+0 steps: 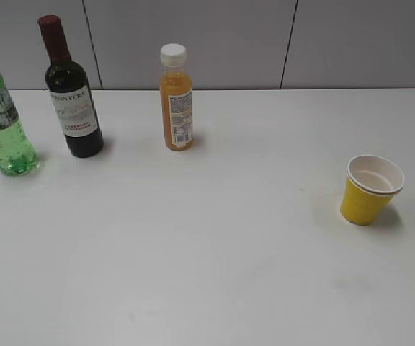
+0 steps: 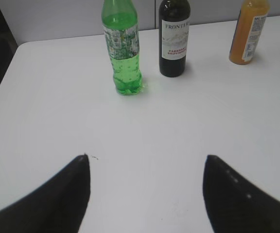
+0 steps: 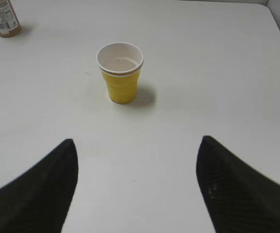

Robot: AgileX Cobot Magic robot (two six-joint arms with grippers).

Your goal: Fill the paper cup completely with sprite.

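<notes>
Ahead of left end effector (image 2: 146, 167): sprite (image 2: 122, 48), apart | fingers spread

The left gripper (image 2: 146, 191) hangs above the white table (image 2: 145, 131), its two dark fingers (image 2: 57, 196) spread wide with bare tabletop between them. At the far side three bottles stand upright in a row: the green sprite bottle (image 2: 122, 46), the dark wine bottle (image 2: 173, 38) just beside it, and the orange juice bottle (image 2: 248, 31) farther right.
</notes>
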